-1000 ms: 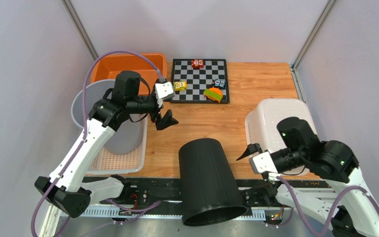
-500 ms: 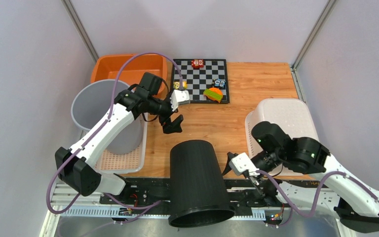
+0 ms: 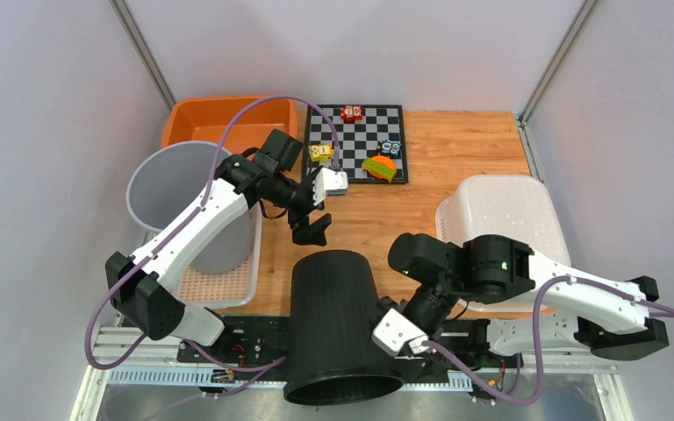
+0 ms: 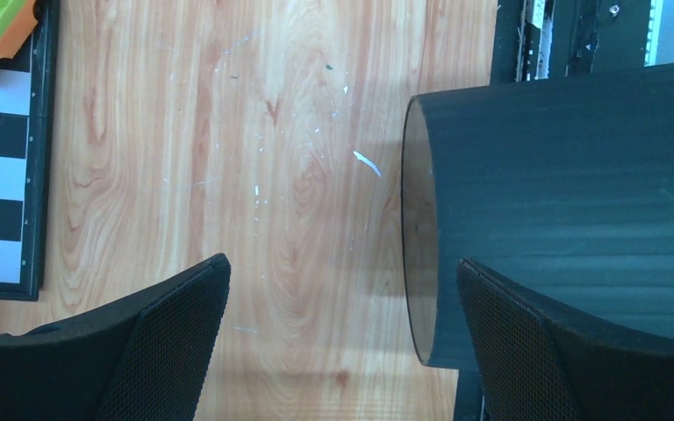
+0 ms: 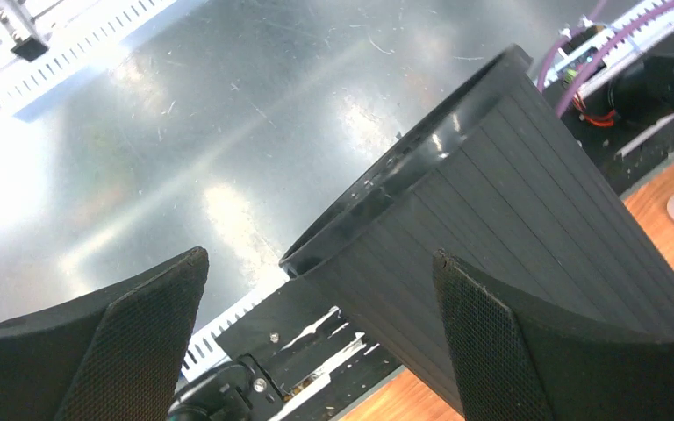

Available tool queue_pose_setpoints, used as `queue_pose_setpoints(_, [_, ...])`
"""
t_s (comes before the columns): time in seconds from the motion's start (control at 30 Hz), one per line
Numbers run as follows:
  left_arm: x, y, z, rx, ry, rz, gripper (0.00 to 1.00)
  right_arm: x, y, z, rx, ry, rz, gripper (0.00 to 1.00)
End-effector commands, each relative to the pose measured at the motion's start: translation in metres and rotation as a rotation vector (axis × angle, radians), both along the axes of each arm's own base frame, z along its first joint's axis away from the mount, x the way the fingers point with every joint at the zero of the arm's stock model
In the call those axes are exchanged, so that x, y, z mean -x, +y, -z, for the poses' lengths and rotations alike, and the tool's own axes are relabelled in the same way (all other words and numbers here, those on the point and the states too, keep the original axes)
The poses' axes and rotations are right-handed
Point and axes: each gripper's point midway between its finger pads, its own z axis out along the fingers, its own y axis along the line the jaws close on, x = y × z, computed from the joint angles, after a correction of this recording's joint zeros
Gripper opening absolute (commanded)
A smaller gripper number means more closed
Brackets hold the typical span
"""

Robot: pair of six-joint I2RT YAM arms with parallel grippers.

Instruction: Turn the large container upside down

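The right arm has swung in low: its end effector [image 5: 320,263], spread wide, frames the mouth rim of the large container [image 3: 342,324], which lies on its side over the worktop's [image 3: 456,149] near edge. Beyond, the left end effector [image 4: 342,263], also spread, brackets the closed base, likely to tip it over.

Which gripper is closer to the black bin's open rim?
Right. The right gripper is beside the rim at the bin's near end; the left gripper is by its closed far end.
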Motion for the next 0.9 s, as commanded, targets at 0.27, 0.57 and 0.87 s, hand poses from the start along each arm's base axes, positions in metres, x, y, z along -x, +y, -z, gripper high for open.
queue_pose_setpoints(0.27, [0.012, 0.008, 0.014, -0.084, -0.005, 0.056, 1.00, 0.054, -0.010, -0.022, 0.088, 0.055, -0.382, 1.00])
queue_pose_setpoints(0.57, [-0.001, 0.014, 0.015, -0.134, -0.040, 0.017, 1.00, 0.072, 0.002, 0.028, 0.260, -0.015, -0.464, 1.00])
queue_pose_setpoints(0.87, [-0.009, 0.014, 0.008, -0.136, -0.077, -0.010, 1.00, -0.009, 0.046, 0.080, 0.185, -0.444, -0.089, 1.00])
